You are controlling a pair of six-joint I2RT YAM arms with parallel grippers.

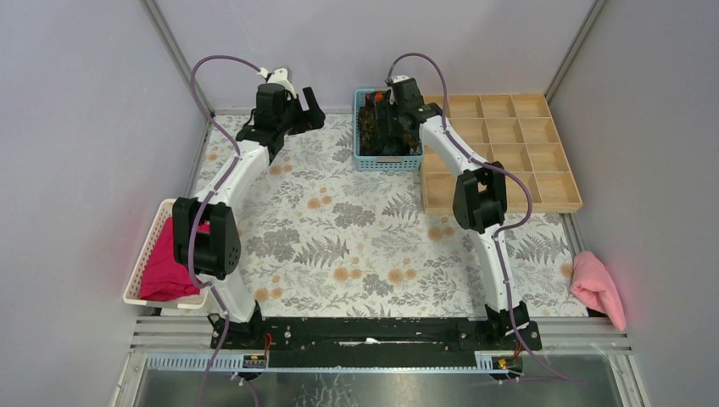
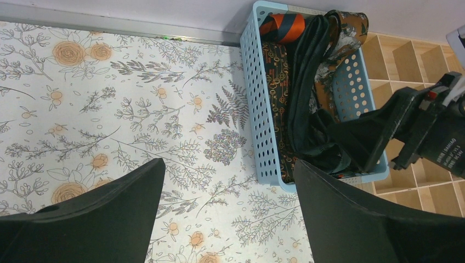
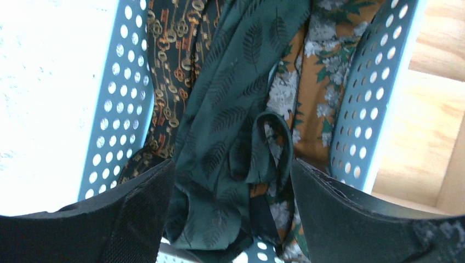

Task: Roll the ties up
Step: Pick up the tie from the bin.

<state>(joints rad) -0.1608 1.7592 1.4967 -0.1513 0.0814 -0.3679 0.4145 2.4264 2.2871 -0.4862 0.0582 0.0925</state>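
Observation:
Several ties lie bunched in a light blue perforated basket [image 1: 387, 163] at the back of the table. A dark green leaf-patterned tie [image 3: 230, 104] lies on top, between a dark key-patterned tie [image 3: 170, 49] and an orange floral tie [image 3: 312, 82]. An orange-and-black striped tie [image 2: 285, 26] sits at the basket's far end. My right gripper [image 3: 231, 164] reaches down into the basket, open, its fingers either side of the green tie's folded end. My left gripper [image 2: 228, 164] hangs open over the floral tablecloth just left of the basket [image 2: 257, 109], with nothing in it.
A wooden tray of compartments [image 1: 509, 153] stands right against the basket's right side. A white basket [image 1: 140, 271] with a magenta cloth [image 1: 165, 267] sits at the table's left edge. A pale pink cloth [image 1: 598, 288] lies at the right edge.

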